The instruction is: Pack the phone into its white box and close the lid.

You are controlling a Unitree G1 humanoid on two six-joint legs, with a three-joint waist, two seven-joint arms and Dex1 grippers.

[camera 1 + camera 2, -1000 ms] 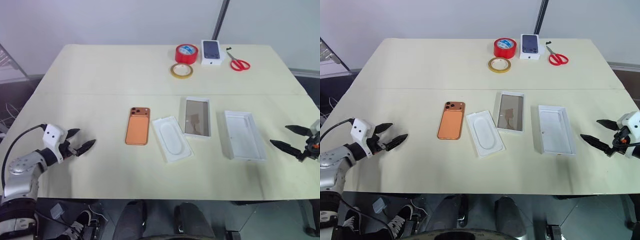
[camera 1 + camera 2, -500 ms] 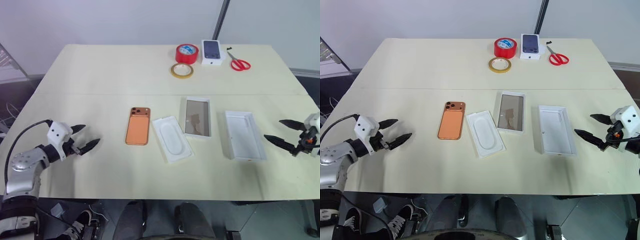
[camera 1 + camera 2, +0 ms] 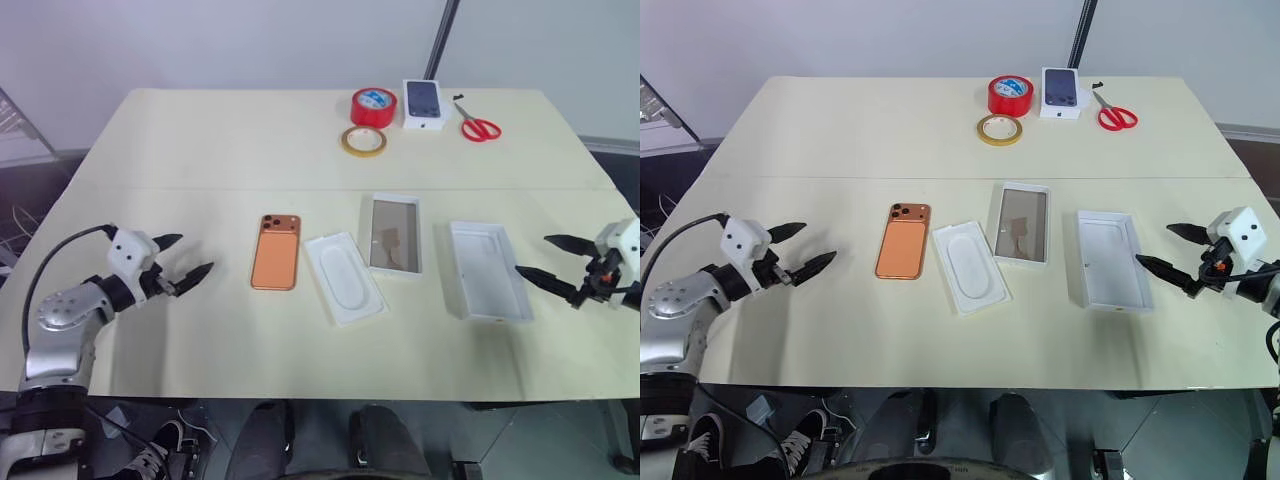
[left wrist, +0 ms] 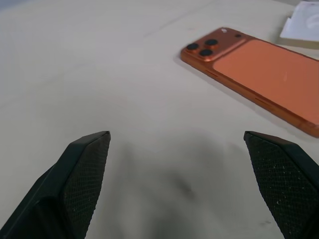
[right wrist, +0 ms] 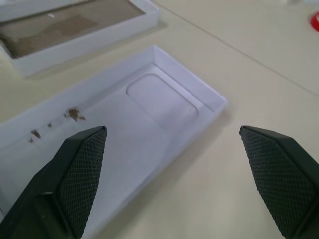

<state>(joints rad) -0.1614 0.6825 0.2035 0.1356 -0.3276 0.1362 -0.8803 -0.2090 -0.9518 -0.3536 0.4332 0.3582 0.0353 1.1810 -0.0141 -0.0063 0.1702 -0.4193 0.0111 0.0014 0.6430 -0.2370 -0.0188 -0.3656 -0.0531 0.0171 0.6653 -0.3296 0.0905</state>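
At the time of inspection the phone lay flat on the table, back upward with its camera cluster toward the far edge, at the left end of a row of packaging parts. Just beside it lay a white insert tray, slightly askew; next, a shallow box half with a brownish lining; then, apart to the right, a deeper white box half lying open-side up. I judged the parts were spread out singly so each could be reached without disturbing another.

The left gripper hovered over bare table left of the phone, fingers spread apart, empty and aimed toward it. The right gripper stood just beside the deeper box half, fingers likewise apart and empty. That arrangement suggested one arm for the phone and one for the box.

At the far edge, well apart from the work, sat a red tape roll, a yellowish tape ring, a small printed carton and scissors. Packing had not begun.
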